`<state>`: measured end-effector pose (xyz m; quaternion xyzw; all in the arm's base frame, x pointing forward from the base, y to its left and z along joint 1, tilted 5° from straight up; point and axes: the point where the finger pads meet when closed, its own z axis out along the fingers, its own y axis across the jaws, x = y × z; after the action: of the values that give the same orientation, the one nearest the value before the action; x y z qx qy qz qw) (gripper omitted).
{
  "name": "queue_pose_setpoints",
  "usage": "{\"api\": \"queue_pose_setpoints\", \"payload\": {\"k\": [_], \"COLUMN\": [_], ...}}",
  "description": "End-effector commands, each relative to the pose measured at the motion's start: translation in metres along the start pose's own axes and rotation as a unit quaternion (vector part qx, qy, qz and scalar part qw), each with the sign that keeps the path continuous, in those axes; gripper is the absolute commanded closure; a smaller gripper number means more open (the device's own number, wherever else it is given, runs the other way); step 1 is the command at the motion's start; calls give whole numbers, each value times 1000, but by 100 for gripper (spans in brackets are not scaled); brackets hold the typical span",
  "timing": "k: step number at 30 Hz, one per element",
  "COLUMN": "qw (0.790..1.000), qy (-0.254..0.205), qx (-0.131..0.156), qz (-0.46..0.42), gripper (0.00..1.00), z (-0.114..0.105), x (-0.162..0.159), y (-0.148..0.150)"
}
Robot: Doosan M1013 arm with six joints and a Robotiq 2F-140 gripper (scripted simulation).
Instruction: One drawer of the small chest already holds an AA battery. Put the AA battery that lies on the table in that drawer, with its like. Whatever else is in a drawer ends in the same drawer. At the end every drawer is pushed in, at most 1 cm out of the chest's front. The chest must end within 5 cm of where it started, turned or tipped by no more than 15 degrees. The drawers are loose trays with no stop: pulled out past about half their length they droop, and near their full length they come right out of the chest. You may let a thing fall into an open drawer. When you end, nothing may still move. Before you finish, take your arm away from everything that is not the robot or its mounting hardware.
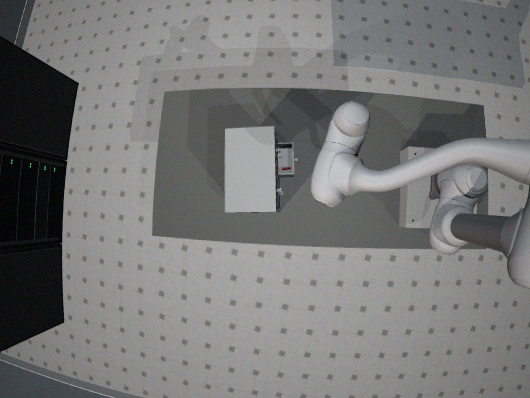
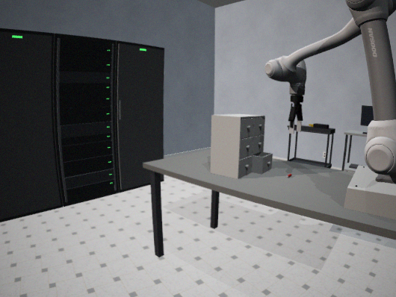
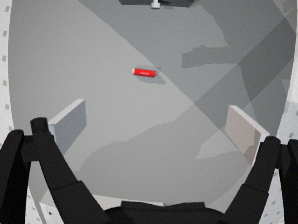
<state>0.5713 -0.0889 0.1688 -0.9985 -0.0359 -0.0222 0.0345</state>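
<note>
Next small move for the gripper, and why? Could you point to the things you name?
Probably ease the gripper (image 2: 295, 131) (image 3: 157, 115) toward the chest (image 1: 250, 170) (image 2: 226, 145) until centred over the loose battery (image 2: 289, 175) (image 3: 144, 73), before descending: it's open, high above the table (image 1: 200, 225) (image 2: 269, 186) (image 3: 115, 170), and the battery lies ahead of the fingers, toward the drawer.
</note>
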Motion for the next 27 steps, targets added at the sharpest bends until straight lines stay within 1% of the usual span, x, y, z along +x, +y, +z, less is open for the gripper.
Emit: {"api": "queue_pose_setpoints", "payload": {"k": [1, 2, 8, 12, 16, 23, 25, 27], "qw": [1000, 1000, 1000, 1000, 998, 986, 986, 981], "qy": [-2, -2, 0, 21, 65, 167, 167, 193], "qx": [0, 0, 0, -1, -2, -5, -5, -6], "qz": [0, 0, 0, 0, 0, -1, -1, -1], "gripper": [0, 0, 0, 0, 0, 0, 0, 0], "z": [3, 4, 5, 14, 33, 77, 77, 88], "x": [56, 65, 68, 77, 96, 141, 141, 152], "y": [3, 3, 3, 3, 3, 3, 3, 3]}}
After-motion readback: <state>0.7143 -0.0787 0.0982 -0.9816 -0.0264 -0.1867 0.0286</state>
